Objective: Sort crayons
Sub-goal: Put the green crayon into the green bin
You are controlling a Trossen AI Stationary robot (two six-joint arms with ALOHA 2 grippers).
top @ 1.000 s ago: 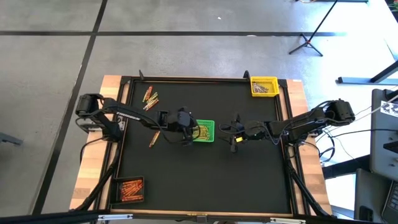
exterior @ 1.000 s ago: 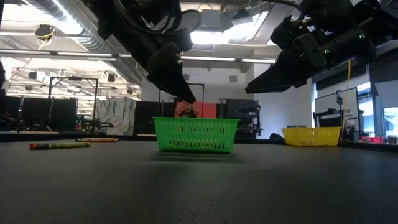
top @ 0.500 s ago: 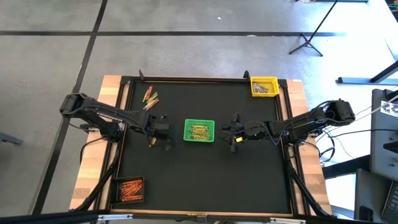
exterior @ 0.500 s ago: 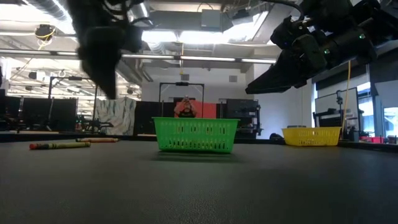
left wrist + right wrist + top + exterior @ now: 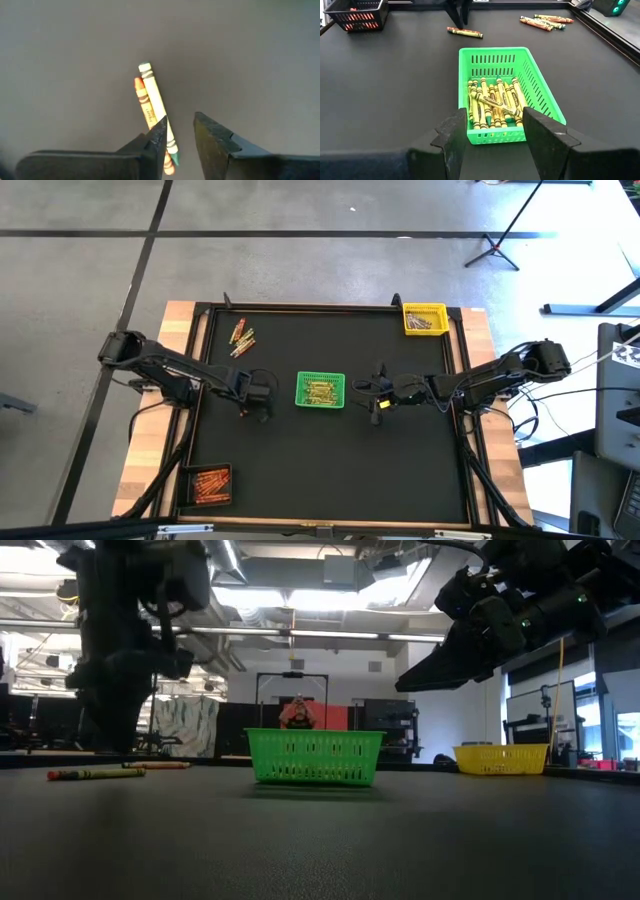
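Black matting covers the table (image 5: 330, 470) beneath me. My left gripper (image 5: 179, 134) hangs close over two crayons lying side by side and touching on the mat, a green one (image 5: 159, 111) and an orange one (image 5: 146, 106); my fingers stand parted with nothing between them, one fingertip (image 5: 159, 131) over the green crayon's lower half. From above, that gripper (image 5: 258, 392) sits just left of the green basket (image 5: 321, 390), which holds a heap of yellow-wrapped crayons (image 5: 494, 102). My right gripper (image 5: 492, 131) waits just on the basket's other side, fingers wide apart and empty. More loose crayons (image 5: 241, 337) lie near the far left corner. A black basket (image 5: 211, 484) at the near left holds orange ones, and a yellow basket (image 5: 424, 319) stands at the far right.
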